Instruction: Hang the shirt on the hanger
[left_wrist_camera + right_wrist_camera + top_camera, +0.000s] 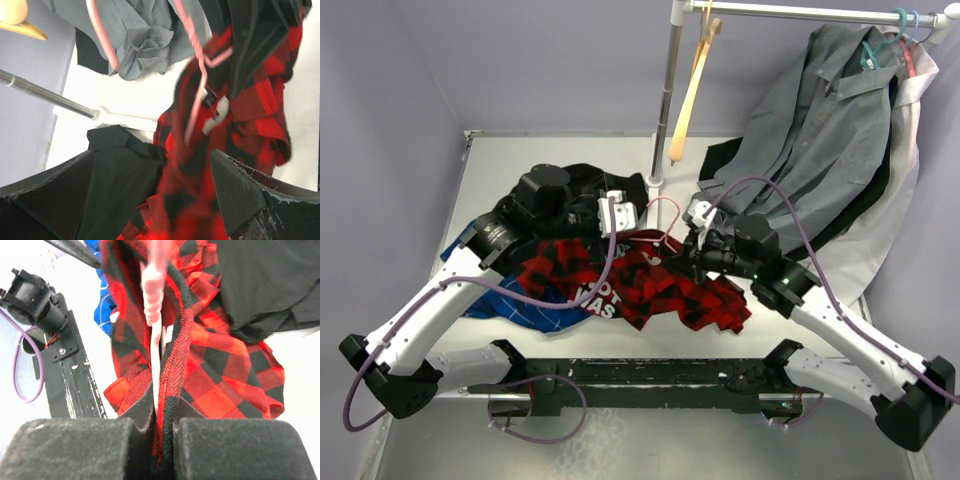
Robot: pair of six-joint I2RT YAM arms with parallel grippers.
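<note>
Tool by tool, from the top camera: the right tool (692, 245) is held well above the middle of the table (510, 160), its tip buried in the shirt (665, 290). The shirt lies crumpled there, white lettering showing on its near-left part. From this height I cannot read the jaws. The left tool (617, 215) is just to its left, above the shirt's far edge. The hanger (668, 200) shows only as a thin pink loop between the 2 tools. A blue shirt (535, 312) lies under the left arm and a black garment (582, 180) behind it. A grey shirt (820, 110) hangs from the rail (800, 11) at the far right.

On the left wrist camera I get what the top view hides. The left tool is released, its 2 fingers (235, 195) wide apart, with red-and-black cloth lying loose between them. The hanger's pink frame runs down into the shirt's folds, beside a small white label (216, 114).

My right wrist camera settles the other one. The right tool is clenched on a fold of the shirt, pads (240, 450) pressed nearly together. The hanger's pale bar runs down into the same narrow gap. Whether the pads also pinch that bar, I cannot tell.
</note>
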